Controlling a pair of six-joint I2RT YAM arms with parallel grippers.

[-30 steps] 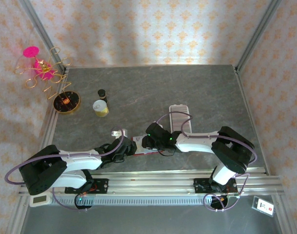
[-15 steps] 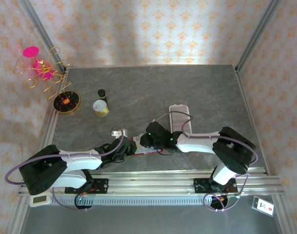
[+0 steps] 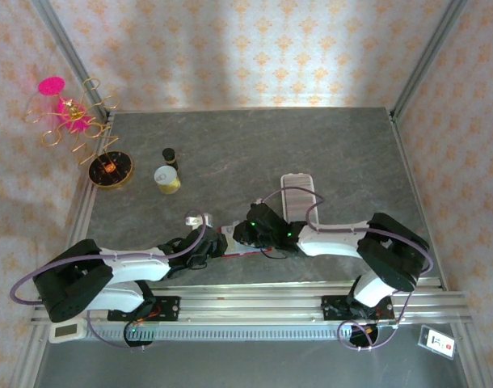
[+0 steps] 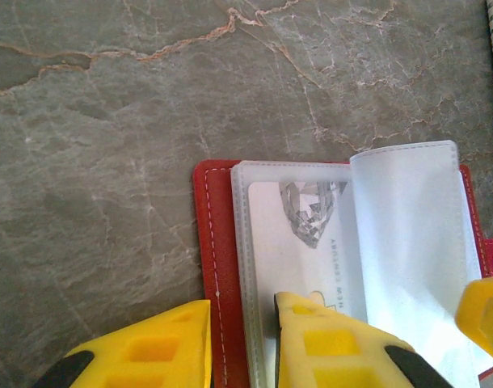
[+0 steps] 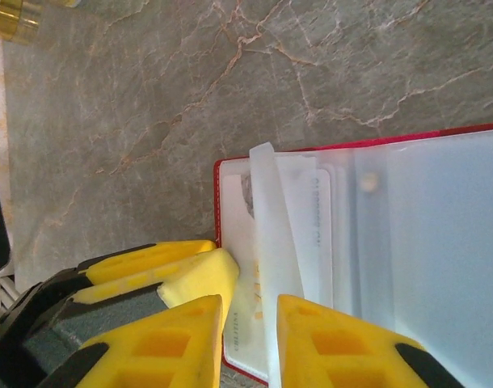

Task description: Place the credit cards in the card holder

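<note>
The card holder (image 4: 208, 242) is a red wallet that lies open on the stone table, its clear sleeves fanned out. In its left sleeve sits a credit card (image 4: 299, 242) with a diamond picture. My left gripper (image 4: 242, 323) straddles the wallet's left edge with jaws narrowly apart, one fingertip (image 4: 311, 331) resting on the sleeved card. My right gripper (image 5: 250, 323) stands over the same end, jaws narrowly apart around an upright clear leaf (image 5: 267, 210) that touches its right finger. The sleeved card (image 5: 240, 210) lies beneath, a second card (image 5: 319, 218) further right. From above, both grippers (image 3: 217, 242) (image 3: 240, 236) meet over the wallet (image 3: 245, 255).
At the back left stand a gold wire rack with pink pieces (image 3: 77, 121), a small dark bottle (image 3: 170, 155) and a yellow jar (image 3: 166, 179). A pale grey oblong thing (image 3: 297, 194) lies behind the right arm. The metal rail (image 3: 246, 295) runs along the near edge.
My right gripper's jaws have narrowed around the clear leaf and its arm has edged slightly up. The left gripper and the wallet stay where they were.
</note>
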